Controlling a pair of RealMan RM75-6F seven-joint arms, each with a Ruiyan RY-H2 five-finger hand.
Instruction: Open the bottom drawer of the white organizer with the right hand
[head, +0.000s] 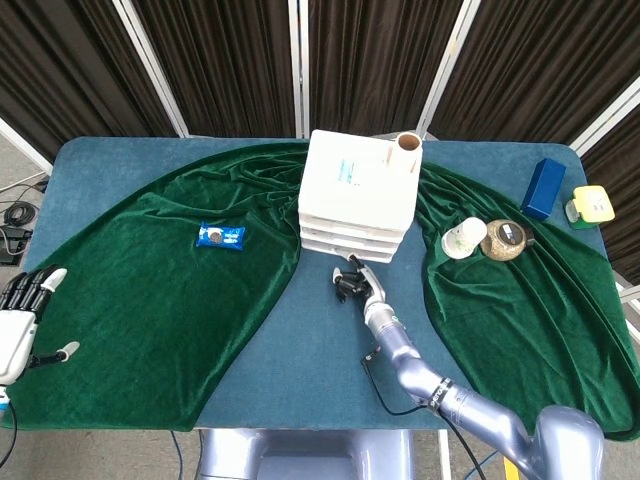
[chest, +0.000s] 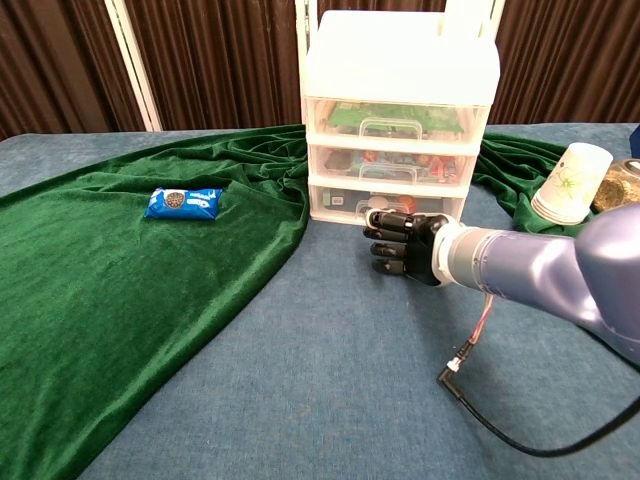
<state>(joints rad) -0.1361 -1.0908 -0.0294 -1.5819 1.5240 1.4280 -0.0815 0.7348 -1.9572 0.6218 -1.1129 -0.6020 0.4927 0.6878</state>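
Fingers apart and holding nothing, the left hand (head: 20, 318) sits at the far left edge of the head view, over the edge of the green velvet cloth (head: 150, 300) that drapes most of the blue table (head: 300, 350). Moving rightward, we find a small blue snack packet (head: 220, 237) lying flat on the cloth, well apart from everything else.

At the centre stands the white organizer (chest: 398, 120), three drawers stacked, its base on the bare blue table surface. The bottom drawer (chest: 385, 203) looks closed, flush with the two above it. Just in front of it we see the right hand (chest: 405, 246) — dark fingers (chest: 385, 240) curled inward, knuckles toward the drawer front. From the chest view the fingertips sit right at the drawer's lower front, but we cannot tell whether they hook its handle or only touch it. A thin cable (chest: 480, 400) trails from the silver forearm (chest: 520, 275) across the table.

On top of the organizer, at its right rear corner, stands a cardboard tube (head: 408, 150). Further right, on the cloth, a white paper cup (head: 463, 238) stands upside down beside a round brownish jar (head: 505, 239) — the two are just next to each other. At the far right we see a dark blue box (head: 543, 187) and a yellow-green object (head: 591, 206) near the table's edge.
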